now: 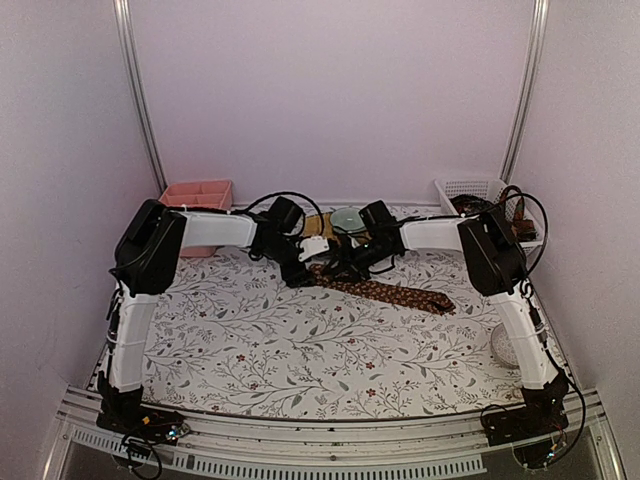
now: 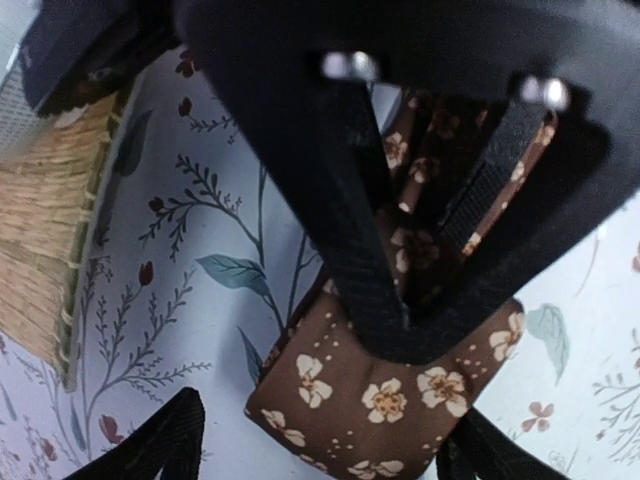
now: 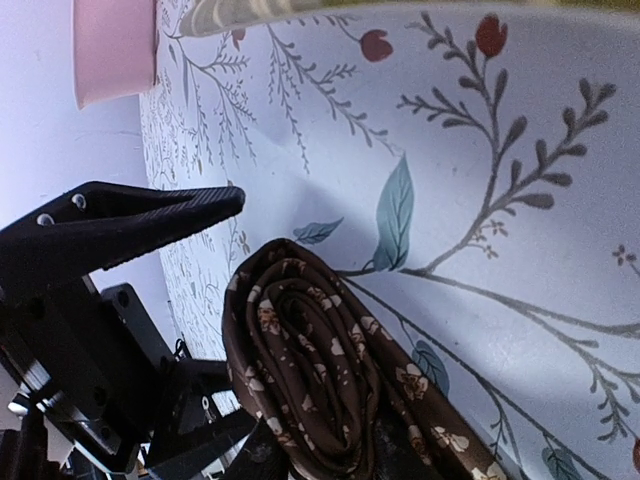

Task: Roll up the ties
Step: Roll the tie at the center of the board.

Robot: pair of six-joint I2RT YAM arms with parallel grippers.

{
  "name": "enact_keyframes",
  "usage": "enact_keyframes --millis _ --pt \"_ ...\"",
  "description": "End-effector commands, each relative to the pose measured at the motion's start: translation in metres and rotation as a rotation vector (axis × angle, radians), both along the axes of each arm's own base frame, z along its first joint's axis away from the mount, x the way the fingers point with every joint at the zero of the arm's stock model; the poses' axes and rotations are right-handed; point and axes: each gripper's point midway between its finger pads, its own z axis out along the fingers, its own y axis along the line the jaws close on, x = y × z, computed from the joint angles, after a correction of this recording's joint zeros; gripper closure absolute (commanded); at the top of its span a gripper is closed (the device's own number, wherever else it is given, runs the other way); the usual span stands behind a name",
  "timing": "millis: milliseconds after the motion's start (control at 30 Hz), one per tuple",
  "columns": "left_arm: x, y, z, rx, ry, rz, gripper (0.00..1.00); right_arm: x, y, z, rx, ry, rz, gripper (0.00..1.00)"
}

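Observation:
A dark brown tie with cream flowers lies on the floral tablecloth, its loose tail (image 1: 400, 293) running right from a half-made roll (image 2: 380, 400) at the centre back. My right gripper (image 2: 420, 300) comes down on that roll from above, both fingers pinching its layers. The right wrist view shows the roll's spiral end (image 3: 320, 370) close up, the right gripper (image 3: 330, 462) dark at the bottom edge. My left gripper (image 2: 320, 445) is open, its fingertips (image 2: 150, 445) standing either side of the roll without pressing it.
A pink divided tray (image 1: 197, 195) stands at the back left, and a white basket (image 1: 470, 190) at the back right. The yellowish woven mat (image 2: 40, 250) lies just behind the grippers. Near the right edge rests a white round object (image 1: 503, 345).

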Motion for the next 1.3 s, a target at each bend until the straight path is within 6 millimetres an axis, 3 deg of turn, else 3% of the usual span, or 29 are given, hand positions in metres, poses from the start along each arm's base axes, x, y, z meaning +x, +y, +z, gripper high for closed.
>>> enact_keyframes --millis 0,267,467,767,1033,1267 --pt "-0.023 0.014 -0.005 -0.018 0.153 0.036 0.2 -0.013 -0.009 -0.067 -0.081 0.107 0.002 0.76" --pt "-0.016 0.022 0.03 -0.434 0.509 0.262 0.2 -0.014 -0.006 -0.069 -0.068 0.127 0.006 0.77" --pt "-0.007 0.017 0.046 -0.63 0.646 0.404 0.24 -0.017 -0.003 -0.065 -0.061 0.135 0.011 0.77" --pt "-0.015 0.003 0.026 -0.713 0.824 0.562 0.36 -0.019 -0.001 -0.062 -0.059 0.134 0.016 0.77" --pt "-0.022 0.004 -0.008 -0.696 0.857 0.702 0.37 -0.021 0.001 -0.06 -0.048 0.137 0.021 0.77" --pt "-0.026 0.003 -0.023 -0.723 0.888 0.741 0.38 -0.024 0.003 -0.058 -0.04 0.139 0.031 0.77"
